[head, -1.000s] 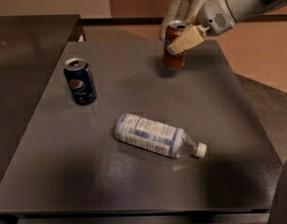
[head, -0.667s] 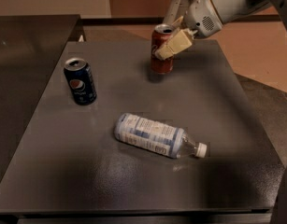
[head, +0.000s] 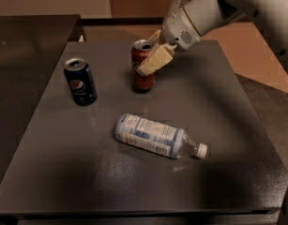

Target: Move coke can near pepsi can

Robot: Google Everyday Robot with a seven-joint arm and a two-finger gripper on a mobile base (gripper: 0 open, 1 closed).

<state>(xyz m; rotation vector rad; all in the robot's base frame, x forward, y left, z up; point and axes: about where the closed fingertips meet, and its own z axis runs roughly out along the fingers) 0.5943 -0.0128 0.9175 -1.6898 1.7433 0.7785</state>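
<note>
The red coke can (head: 142,65) stands upright near the middle back of the dark table (head: 78,172). My gripper (head: 152,60) comes in from the upper right and is shut on the coke can, one pale finger (head: 155,61) across its front. The dark blue pepsi can (head: 80,81) stands upright to the left of the coke can, about a can's width and a half away.
A clear plastic water bottle (head: 155,136) lies on its side in front of the cans, cap pointing right. The white arm (head: 228,8) spans the upper right. A second dark surface (head: 26,55) adjoins the table on the left.
My gripper has carried the coke can leftward and toward the front, closer to the pepsi can. The pepsi can and the bottle have not moved.
</note>
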